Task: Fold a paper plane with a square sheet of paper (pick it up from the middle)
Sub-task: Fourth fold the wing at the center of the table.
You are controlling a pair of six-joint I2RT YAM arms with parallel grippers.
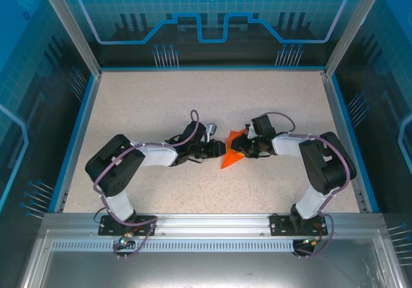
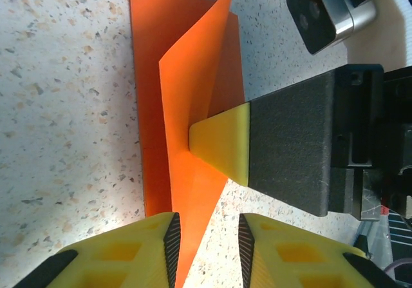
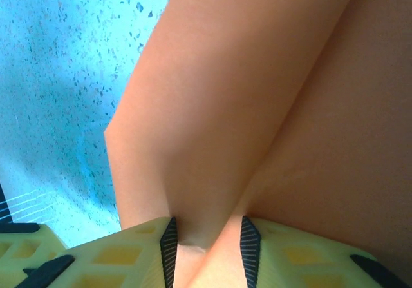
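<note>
The square sheet of paper (image 1: 228, 160) is bright orange and lies half folded on the table between the two arms, with one flap (image 2: 193, 75) standing up. My left gripper (image 1: 220, 149) comes at it from the left. In the left wrist view its jaws (image 2: 209, 243) stand apart, a paper corner lies beyond the left pad, and bare table shows in the gap. My right gripper (image 1: 237, 147) comes from the right, and one of its yellow fingertips (image 2: 222, 146) presses on the flap. In the right wrist view a bulging fold of paper (image 3: 257, 107) sits between its jaws (image 3: 207, 249), which stand apart.
The speckled table (image 1: 161, 101) is ringed by a blue rim and clear enclosure walls. The right arm's wrist camera (image 2: 322, 11) hangs close above the paper. Both arm bases stand on the metal rail (image 1: 212, 223) at the near edge.
</note>
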